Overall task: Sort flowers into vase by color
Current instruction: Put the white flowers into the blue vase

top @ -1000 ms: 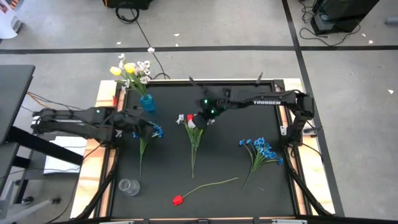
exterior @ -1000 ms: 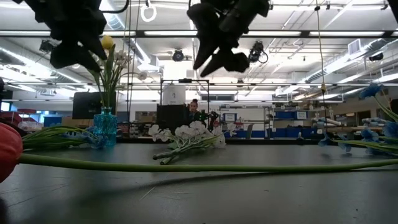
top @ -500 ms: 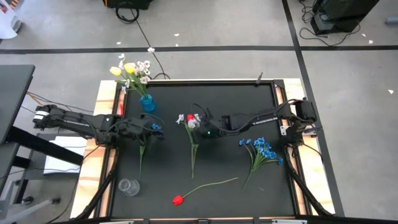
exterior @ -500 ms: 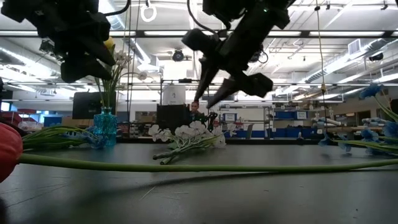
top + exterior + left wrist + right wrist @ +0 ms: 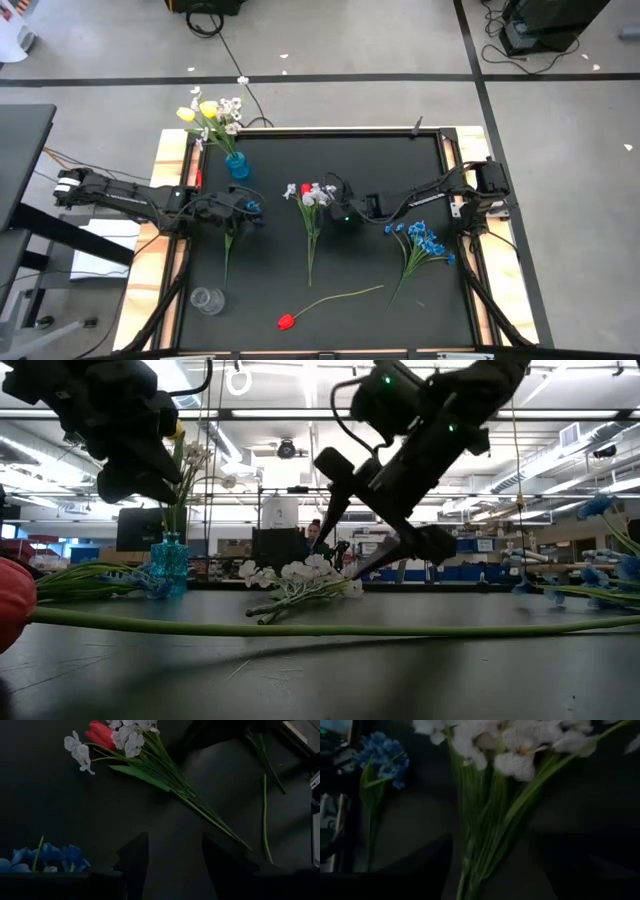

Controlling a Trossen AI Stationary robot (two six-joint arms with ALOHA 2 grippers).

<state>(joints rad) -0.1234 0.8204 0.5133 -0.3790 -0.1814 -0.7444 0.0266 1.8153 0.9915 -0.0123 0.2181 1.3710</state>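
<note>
A bunch of white blossoms with a red tulip [image 5: 307, 193] lies mid-table, its stems [image 5: 311, 245] pointing toward the near edge. My right gripper [image 5: 333, 208] is open just above this bunch. In the right wrist view its fingers stand on either side of the green stems [image 5: 485, 845], and I cannot see them touch. A blue spray [image 5: 250, 208] lies at the left. My left gripper [image 5: 247, 214] hangs open beside its blossoms [image 5: 50, 857]. A blue vase [image 5: 237, 165] at the far left holds yellow tulips and white blossoms [image 5: 210, 113].
A second blue spray [image 5: 420, 240] lies at the right. A single red tulip [image 5: 287, 321] with a long stem lies near the front edge. A clear glass vase [image 5: 207, 300] stands at the near left. Wooden rails [image 5: 170, 260] border the black mat.
My right gripper has come down from high over the table's far middle onto the white bunch, moving a little toward the near edge and tipping its fingers downward. It has stayed open. My left gripper has sunk slightly over the blue spray. No flower has moved.
</note>
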